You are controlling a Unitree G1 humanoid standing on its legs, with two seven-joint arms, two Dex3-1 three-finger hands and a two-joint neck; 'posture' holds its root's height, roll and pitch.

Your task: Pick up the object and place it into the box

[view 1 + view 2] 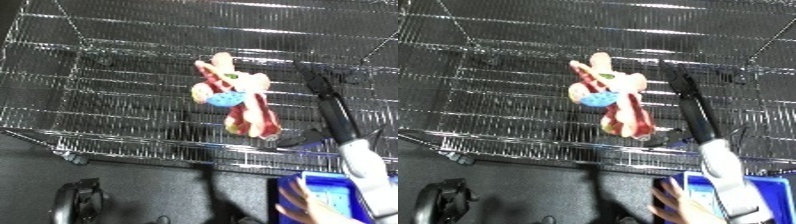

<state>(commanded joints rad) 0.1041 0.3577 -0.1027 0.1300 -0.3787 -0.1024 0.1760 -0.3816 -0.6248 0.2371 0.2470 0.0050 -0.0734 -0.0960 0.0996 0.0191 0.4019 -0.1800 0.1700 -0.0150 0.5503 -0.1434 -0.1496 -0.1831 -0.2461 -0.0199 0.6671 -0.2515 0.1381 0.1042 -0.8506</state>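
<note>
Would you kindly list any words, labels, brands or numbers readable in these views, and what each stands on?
None can be read.
Red, yellow and blue plush toy: coloured patches only, no lettering.
Blue item at the lower right: pale panel, too blurred to read.
Silver wire-mesh bin: no label visible.

head stereo pair, looking down, overlapping wire bin point(133, 100)

Shiny metal wire bin point(107, 100), glinting; soft matt cloth toy point(235, 95) in red, cream and blue; matt black hand point(684, 87); smooth white glossy plastic forearm point(725, 170); dull dark floor point(160, 195).
</note>
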